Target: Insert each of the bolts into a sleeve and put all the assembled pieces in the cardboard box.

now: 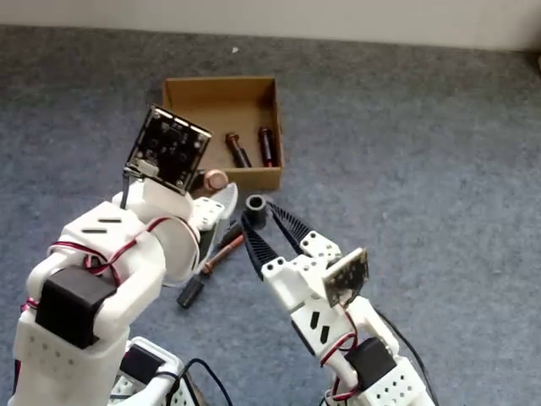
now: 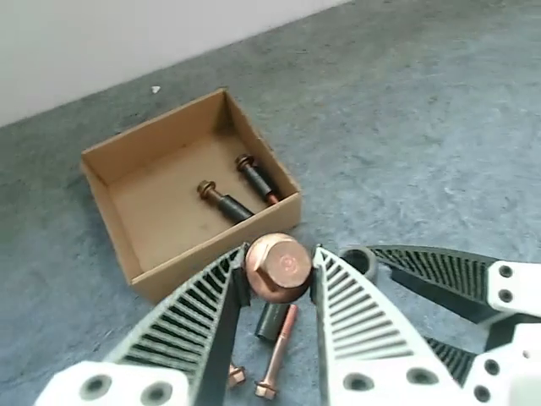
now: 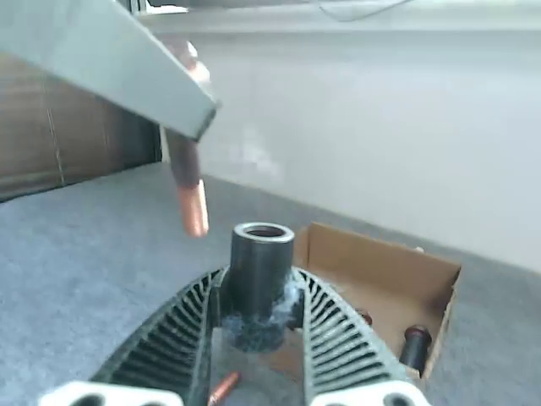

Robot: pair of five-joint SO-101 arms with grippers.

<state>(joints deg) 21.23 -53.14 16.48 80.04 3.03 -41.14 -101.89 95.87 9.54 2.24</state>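
My left gripper [image 2: 280,264] is shut on the head of a copper bolt [image 2: 279,269], which hangs shank down just in front of the cardboard box [image 1: 250,178]. In the right wrist view that bolt [image 3: 188,182] hangs a little above and to one side of a black sleeve [image 3: 260,269]. My right gripper [image 3: 258,283] is shut on the sleeve and holds it upright with its bore open upward. From above, the sleeve [image 1: 255,205] sits just right of the left gripper [image 1: 218,191]. Two assembled pieces [image 2: 225,203] [image 2: 258,178] lie inside the box [image 2: 211,247].
On the carpet below the grippers lie a loose copper bolt [image 1: 221,252], a loose black sleeve [image 1: 190,293] and another bolt head [image 2: 235,373]. Grey carpet stretches open to the right of the box and both arms. A pale wall runs along the far edge.
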